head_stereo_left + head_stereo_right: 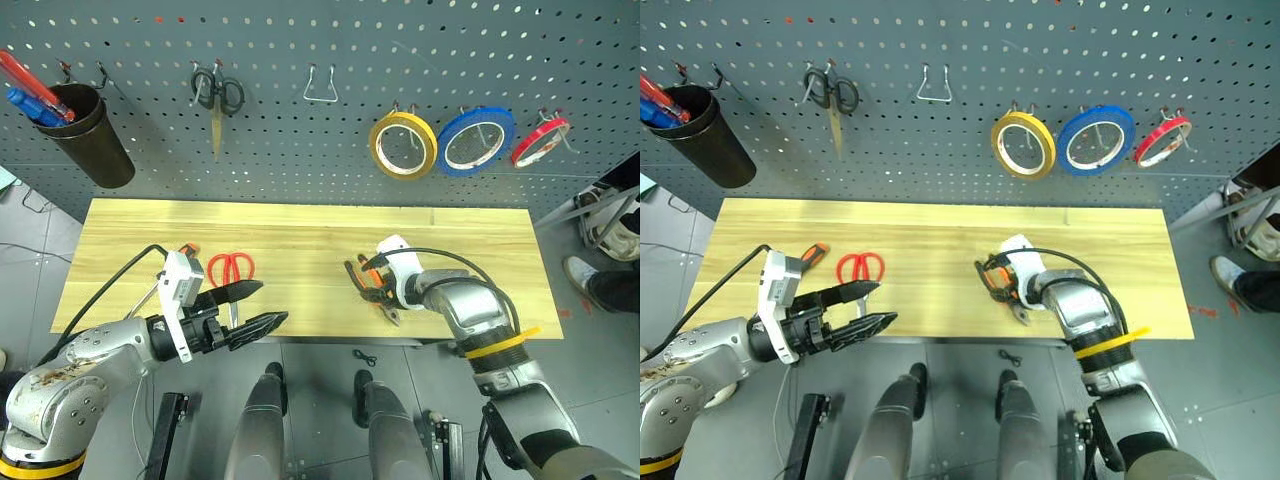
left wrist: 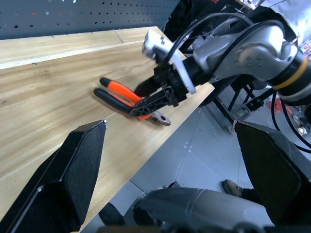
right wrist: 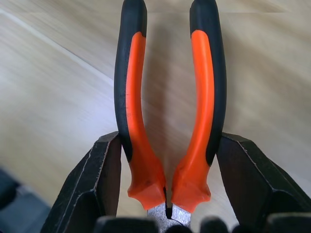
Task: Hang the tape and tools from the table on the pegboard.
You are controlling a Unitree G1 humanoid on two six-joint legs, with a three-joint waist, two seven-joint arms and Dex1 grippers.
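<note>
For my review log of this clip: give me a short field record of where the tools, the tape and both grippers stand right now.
pliers: held just above the table near its front edge, orange-and-black handles between the right gripper's fingers
right gripper: fingers flank the handles, both touching
left gripper: open, holding nothing, over the table's front edge
red scissors: flat on the table
screwdriver: on the table, left of the scissors
blue tape: on a pegboard hook, between the yellow roll and the red roll
</note>
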